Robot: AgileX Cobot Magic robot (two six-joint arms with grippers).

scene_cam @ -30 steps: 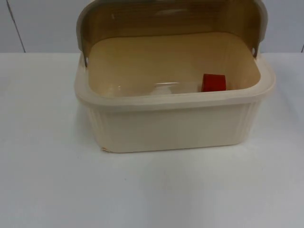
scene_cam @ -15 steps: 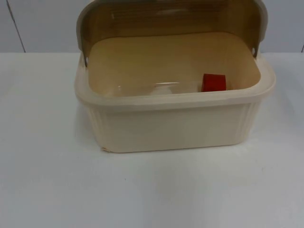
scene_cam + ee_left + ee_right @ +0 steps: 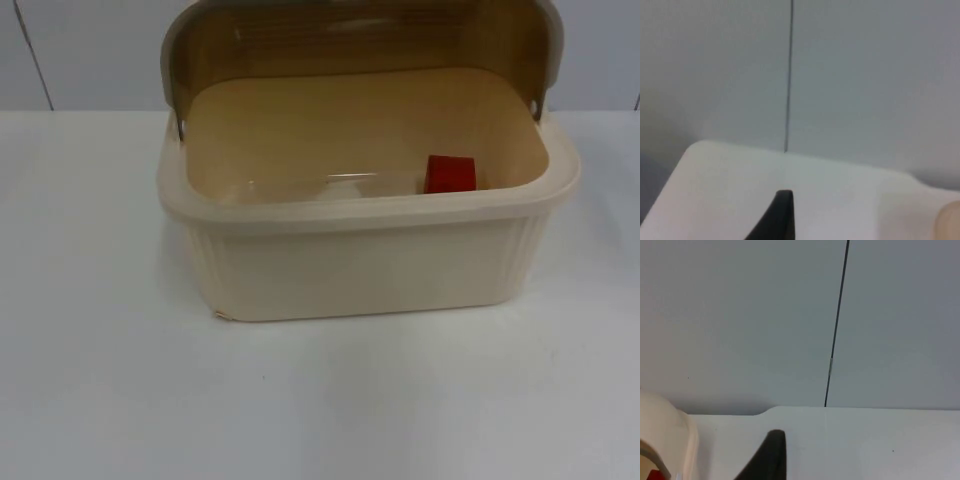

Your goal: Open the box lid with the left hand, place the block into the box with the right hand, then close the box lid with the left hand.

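Worktop: We see the white worktop (image 3: 320, 400) bare in the foreground, running back to the grey partition wall (image 3: 90, 55).
Box: The cream box (image 3: 365, 265) stands on the worktop near the wall, its ribbed front facing us and its rim intact all round.
Block: The red block (image 3: 450, 173) lies inside the box, on the floor toward the right-hand end, close behind the front wall.
Lid: The translucent brown lid (image 3: 340, 45) stands swung up and back over the rear rim, hinged at both ends, so the box is still open.
Left tool: The left tool (image 3: 782, 215) sits over the worktop's far-left edge, well apart from the box, pointing at the wall; one black fingertip is visible, and we cannot tell whether it is parted or closed.
Right tool: The right tool (image 3: 772, 455) waits just beside the box's right end, also facing the wall; we cannot tell its state either.
Step in hand: We judge that the block is placed and closing the lid with the left arm remains.
How to do it well: We would bring the left tool to the lid's raised front edge near the left hinge, push it forward and down along its arc, and keep the box from sliding; the right arm should stay outside the lid's sweep.
Risk: A push too low could shove the light box across the worktop instead of turning the lid.
Writing: We can read no brand, label or lettering on the box, lid or block.
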